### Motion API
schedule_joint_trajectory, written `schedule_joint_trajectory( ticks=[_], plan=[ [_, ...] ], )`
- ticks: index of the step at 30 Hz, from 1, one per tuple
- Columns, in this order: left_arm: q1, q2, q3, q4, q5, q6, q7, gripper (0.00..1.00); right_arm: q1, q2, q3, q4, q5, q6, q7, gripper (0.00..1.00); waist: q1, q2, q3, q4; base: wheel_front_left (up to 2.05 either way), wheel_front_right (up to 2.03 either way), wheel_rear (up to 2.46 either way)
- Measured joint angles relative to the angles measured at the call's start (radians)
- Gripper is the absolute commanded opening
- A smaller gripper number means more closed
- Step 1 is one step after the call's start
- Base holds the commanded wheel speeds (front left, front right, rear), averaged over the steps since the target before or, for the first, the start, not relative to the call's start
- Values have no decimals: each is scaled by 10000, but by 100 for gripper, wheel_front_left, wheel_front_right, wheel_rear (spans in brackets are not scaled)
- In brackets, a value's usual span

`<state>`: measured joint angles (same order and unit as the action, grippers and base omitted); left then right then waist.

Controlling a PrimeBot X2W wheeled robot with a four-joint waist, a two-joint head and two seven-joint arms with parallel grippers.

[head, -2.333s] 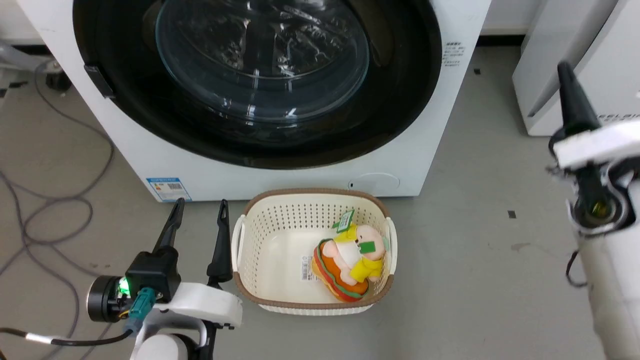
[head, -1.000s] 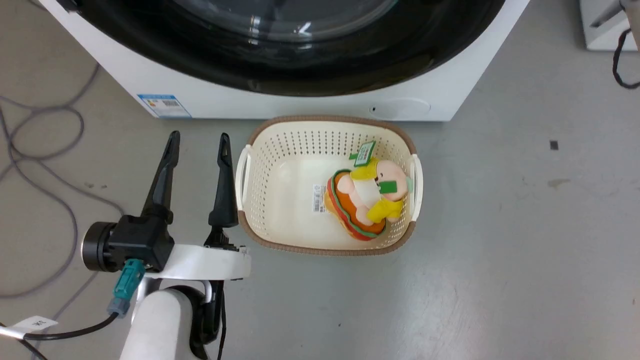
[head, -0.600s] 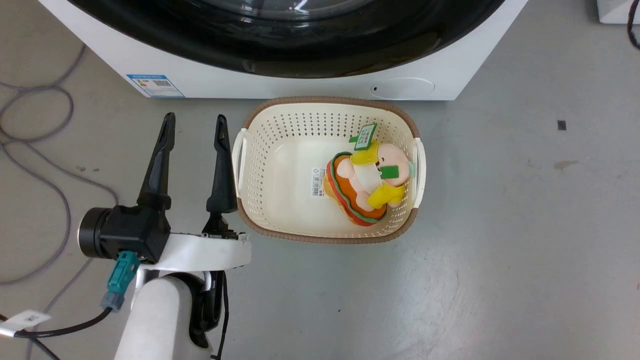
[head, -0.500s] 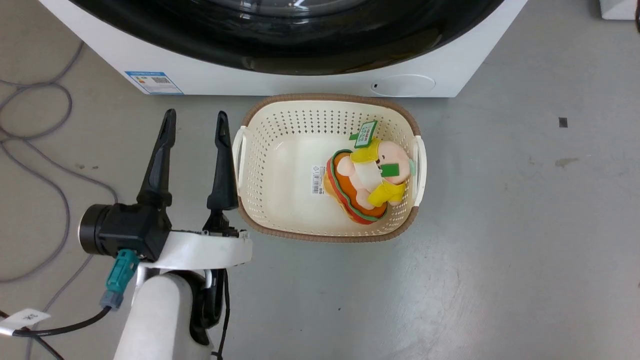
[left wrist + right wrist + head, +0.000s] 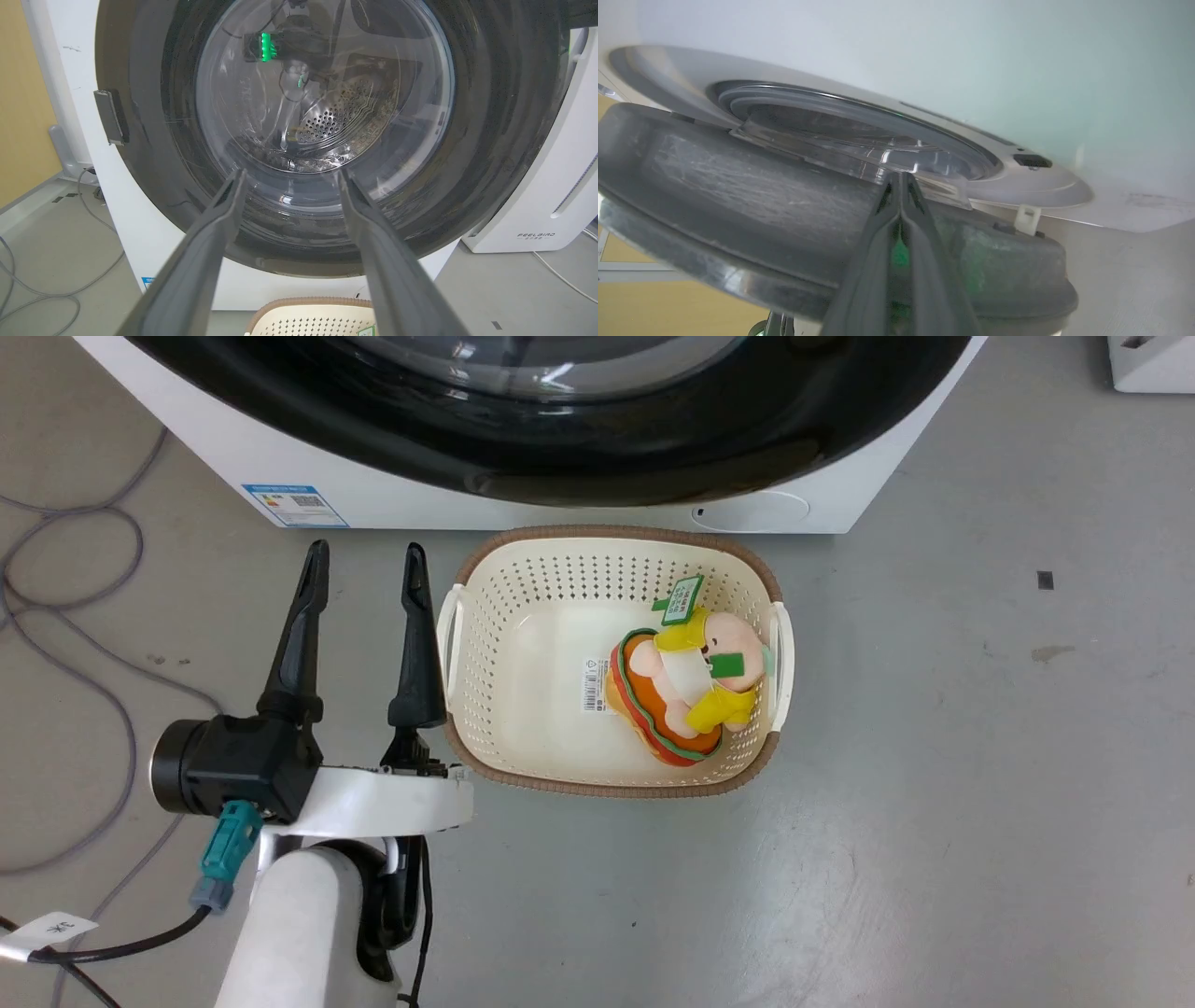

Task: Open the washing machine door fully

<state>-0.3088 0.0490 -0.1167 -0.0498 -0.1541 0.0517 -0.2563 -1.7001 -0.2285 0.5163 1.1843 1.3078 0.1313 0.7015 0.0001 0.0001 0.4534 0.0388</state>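
**Washing machine door (image 5: 560,439) ajar, right fingers shut at its inner face**

Spans nearly the whole front of the white washing machine (image 5: 280,467) as a glossy black ring around a clear glass bowl (image 5: 322,93). From the right wrist, stands a little off that front, with the bowl pointing back toward the opening. To the machine's right, a white appliance (image 5: 551,200) lettered FEELBIRD. On the grey floor (image 5: 934,803) just before the machine, a cream basket (image 5: 560,579) with a brown rim. Just left of the basket, the left gripper (image 5: 365,549), jaws wide apart, holding nothing, aimed at the door's lower half and short of it. At the door's dark inner face, right beside the glass, the right gripper (image 5: 900,177), jaws pressed together with nothing visible between them; contact with the door hard to judge. Inside the basket, toward its right side, a burger-shaped plush toy (image 5: 686,681) with green tags. Left of the machine, loose grey cables (image 5: 56,644). At the machine's lower left corner, a small blue label (image 5: 294,505).
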Motion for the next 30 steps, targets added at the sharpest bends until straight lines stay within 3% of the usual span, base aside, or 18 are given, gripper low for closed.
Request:
schedule_joint_trajectory(
  ticks=[14, 30],
  plan=[
    [28, -2, -38, 274, -75, 73, 0, 100, 1224, -136, -61, -738, 370, 0, 899, 0, 0, 0, -525, 85, 0, 0, 0],
    [1431, 2, -56, 1204, 196, -123, 0, 100, 4391, -196, 23, -1965, 798, 0, 1429, 0, -2, 0, -2424, 207, 0, 0, 0]
  ],
)
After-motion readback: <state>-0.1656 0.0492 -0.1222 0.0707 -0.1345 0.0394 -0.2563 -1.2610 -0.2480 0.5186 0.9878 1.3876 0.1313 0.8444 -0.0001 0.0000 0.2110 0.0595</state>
